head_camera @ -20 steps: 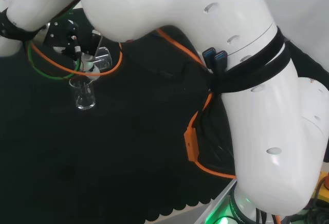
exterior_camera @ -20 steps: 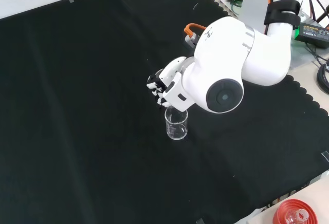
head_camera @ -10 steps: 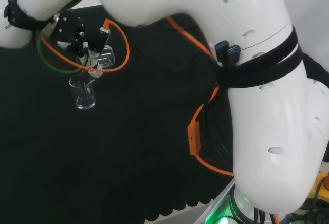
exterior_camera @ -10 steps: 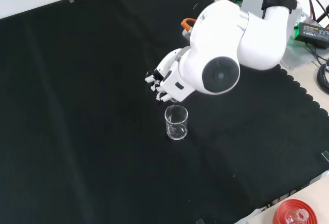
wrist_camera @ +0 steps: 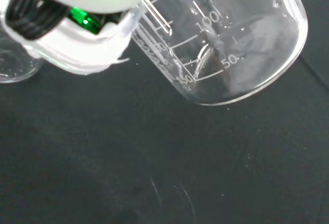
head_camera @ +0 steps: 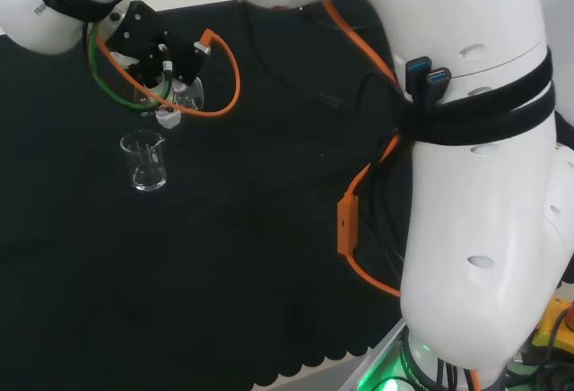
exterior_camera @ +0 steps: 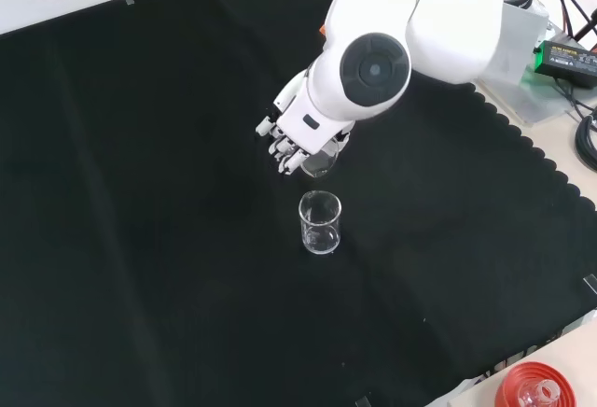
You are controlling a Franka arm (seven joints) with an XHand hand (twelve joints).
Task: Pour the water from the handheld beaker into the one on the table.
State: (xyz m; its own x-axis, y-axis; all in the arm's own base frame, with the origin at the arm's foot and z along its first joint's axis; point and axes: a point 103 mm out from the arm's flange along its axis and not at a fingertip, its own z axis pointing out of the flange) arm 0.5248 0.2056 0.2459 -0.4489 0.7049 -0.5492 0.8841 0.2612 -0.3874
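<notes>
head view: hand [head_camera: 160,59] curled round the handheld beaker [head_camera: 186,95], raised just beyond the table beaker [head_camera: 145,160], which stands upright on the black cloth [head_camera: 224,265]. orange cable [head_camera: 220,86] crosses the grip, hiding the fingers.

front view: the held beaker's rim peeks under the hand, above the table beaker. risk: tipping from this height and offset could spill onto cloth.

wrist view: held beaker tilted; any water inside is hard to make out.

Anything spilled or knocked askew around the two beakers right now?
Nothing stands out. The table beaker stands upright on the black cloth, with no visible puddle around it. The hand holds the other beaker above the cloth, apart from the table beaker.
</notes>
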